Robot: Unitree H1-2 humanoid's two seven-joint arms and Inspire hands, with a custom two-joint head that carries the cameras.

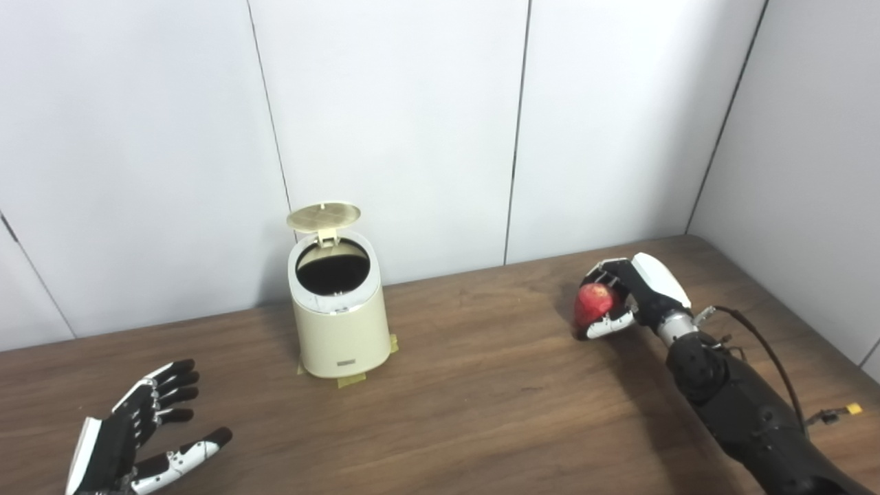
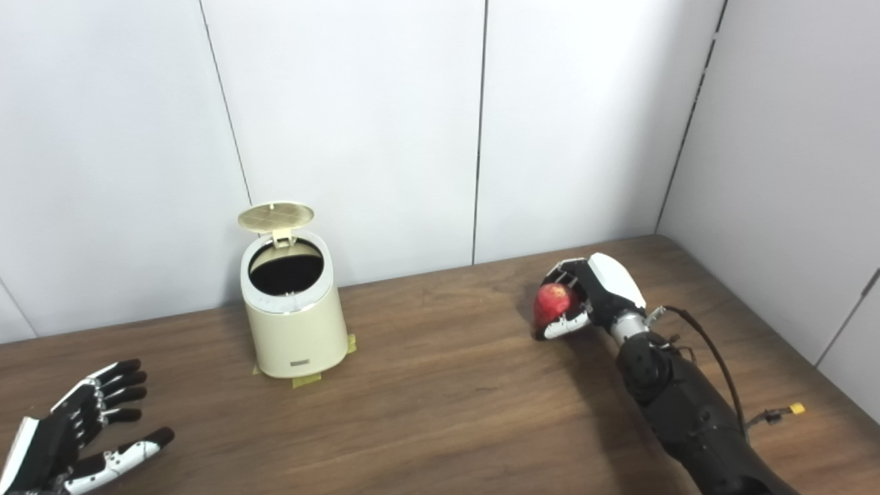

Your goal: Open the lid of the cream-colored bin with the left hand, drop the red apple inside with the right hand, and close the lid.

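Down at the near left, the left hand (image 1: 141,440) lies spread above the table (image 1: 481,399), fingers apart, holding nothing. Further in, close to the wall (image 1: 392,124), the bin (image 1: 339,309) stands taped down, its lid (image 1: 324,216) tipped up, dark mouth showing. Well off to the right, the right hand (image 1: 622,299) is wrapped round the apple (image 1: 594,304), low over the table.

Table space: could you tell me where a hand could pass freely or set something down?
Widest bare patch: between the bin and the right hand holding the apple. Also bare: the near table strip between both arms. Tighter between the bin and the open left hand.
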